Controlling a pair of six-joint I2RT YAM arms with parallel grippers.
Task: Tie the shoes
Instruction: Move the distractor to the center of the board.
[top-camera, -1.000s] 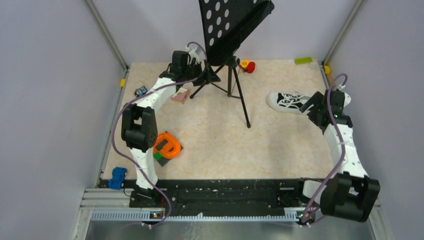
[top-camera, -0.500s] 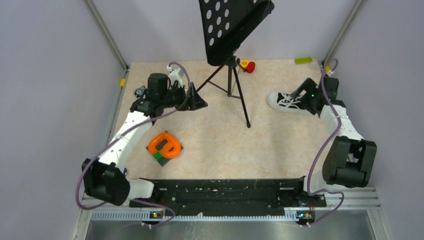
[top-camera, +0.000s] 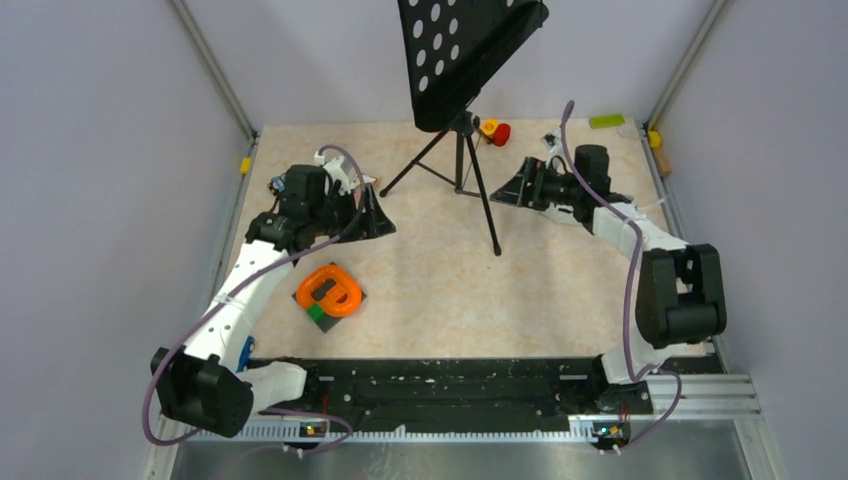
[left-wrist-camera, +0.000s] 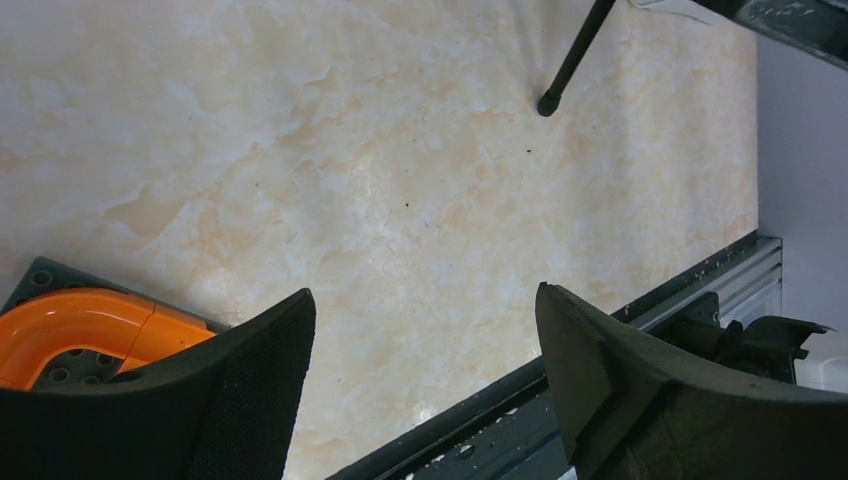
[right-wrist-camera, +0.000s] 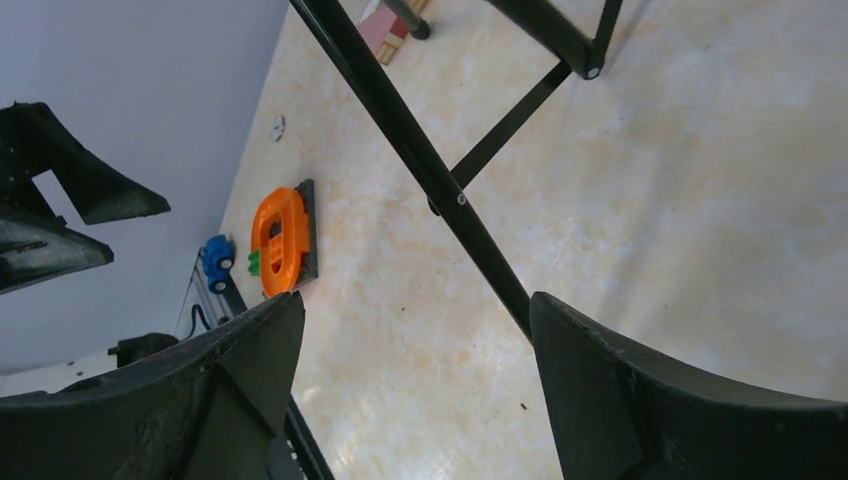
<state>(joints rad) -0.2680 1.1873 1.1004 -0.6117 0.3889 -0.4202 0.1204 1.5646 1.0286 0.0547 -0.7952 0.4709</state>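
The music stand (top-camera: 462, 60) rises from the far middle of the table (top-camera: 430, 320), its tripod splayed toward the near side. The left gripper (top-camera: 385, 212) hangs to the left of the stand, pointing toward it, its jaws spread wide with nothing between them. Between its fingers (left-wrist-camera: 240, 400) the wrist view shows only bare marbled tabletop, with the foot of a stand leg (left-wrist-camera: 546, 103) further off.

The right gripper (top-camera: 510, 185) sits just to the right of the stand and faces the left gripper across the tripod. Its jaws are also wide apart and hold nothing. Seen past its fingers (right-wrist-camera: 640, 400), a leg of the stand crosses the view diagonally and disappears behind one finger; whether they touch cannot be told.

The black sneaker cannot be made out plainly. In the top view the right arm's wrist and forearm cover the patch of table right of the stand, and the left wrist view shows only a white edge of the sneaker.

An orange ring toy (top-camera: 330, 290) on a dark baseplate lies to the near left of the stand, apart from the left gripper. A red and yellow piece (top-camera: 495, 130) sits just behind the stand on its right. A green block (top-camera: 606, 121) lies far to the right of the stand, at the table's back edge. A blue toy car (right-wrist-camera: 215, 258) shows to the near left of the orange ring toy, well left of the stand
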